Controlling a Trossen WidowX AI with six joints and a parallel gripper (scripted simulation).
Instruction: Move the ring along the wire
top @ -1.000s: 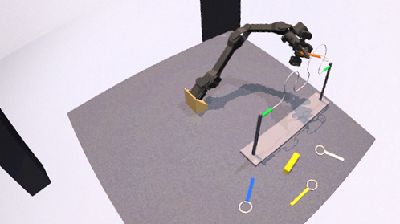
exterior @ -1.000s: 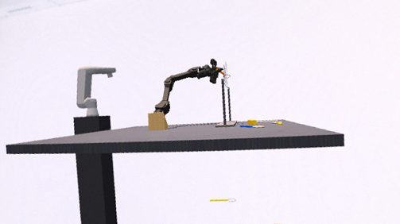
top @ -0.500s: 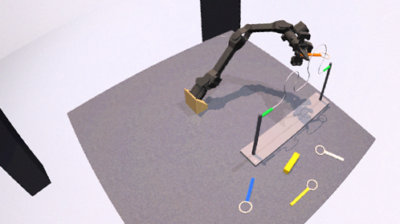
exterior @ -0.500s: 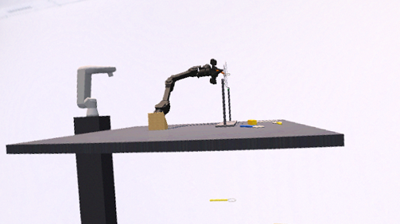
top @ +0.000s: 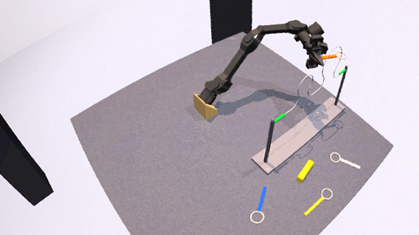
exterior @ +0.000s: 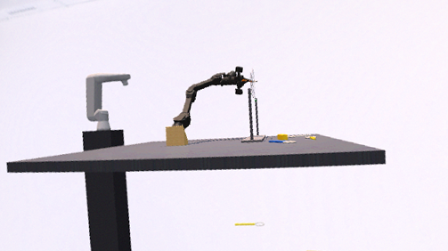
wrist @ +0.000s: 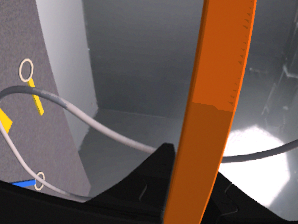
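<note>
My gripper (top: 321,62) (wrist: 173,153) is shut on the orange handle (top: 329,57) (wrist: 222,60). The handle points away from the arm, and its pale ring (top: 345,55) is high near the top of the far bend of the thin grey wire (top: 298,94) (wrist: 110,132). The ring appears to be around the wire; whether they touch cannot be told. The far green part (top: 342,71) is at the far post (top: 340,88), below the ring. The near green part (top: 280,117) is at the near post (top: 269,142). The ring is out of the wrist view.
The posts stand on a pale board (top: 294,145). Beyond it lie a yellow block (top: 305,170), a white-handled ring (top: 350,163), a yellow-handled ring (top: 314,206) and a blue-handled ring (top: 262,199). The wire's bends pass close to the gripper.
</note>
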